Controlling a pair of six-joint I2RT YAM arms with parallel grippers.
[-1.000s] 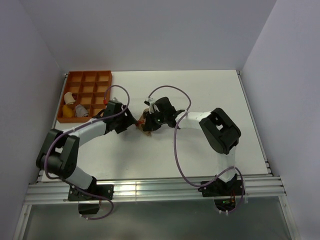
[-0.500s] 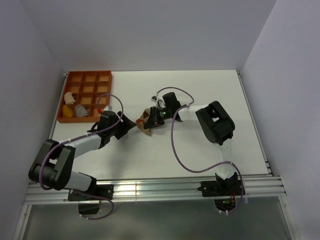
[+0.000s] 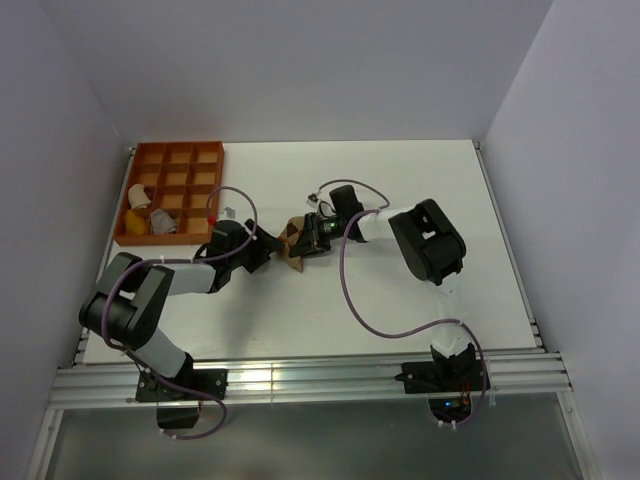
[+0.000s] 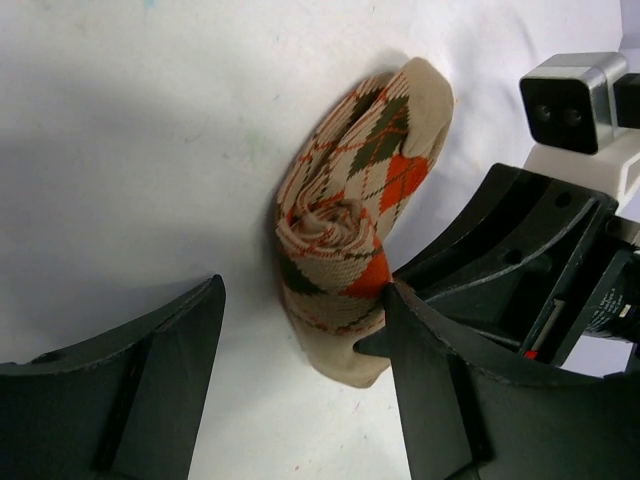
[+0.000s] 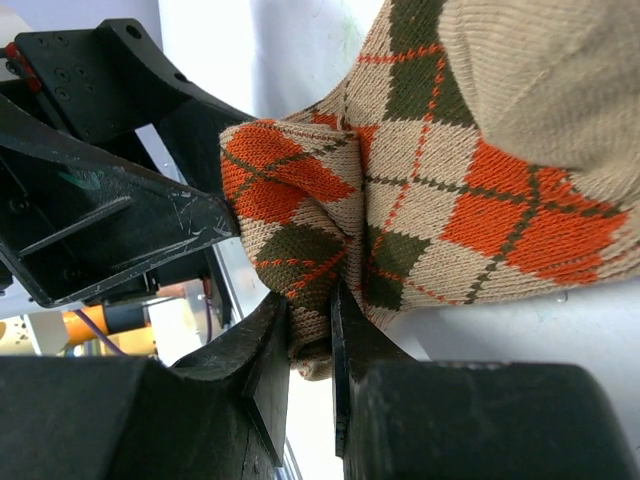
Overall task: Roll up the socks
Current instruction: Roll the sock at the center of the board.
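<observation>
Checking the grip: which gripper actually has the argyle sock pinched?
The right gripper: its jaws pinch a fold of the argyle sock. The left gripper stands open, gripping nothing.

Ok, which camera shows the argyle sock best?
The left wrist view: nearly the whole rolled argyle sock lies on the table, its spiral end visible. The right wrist view crops it close, pinched by the right gripper. The top view shows only a small brown lump.
</observation>
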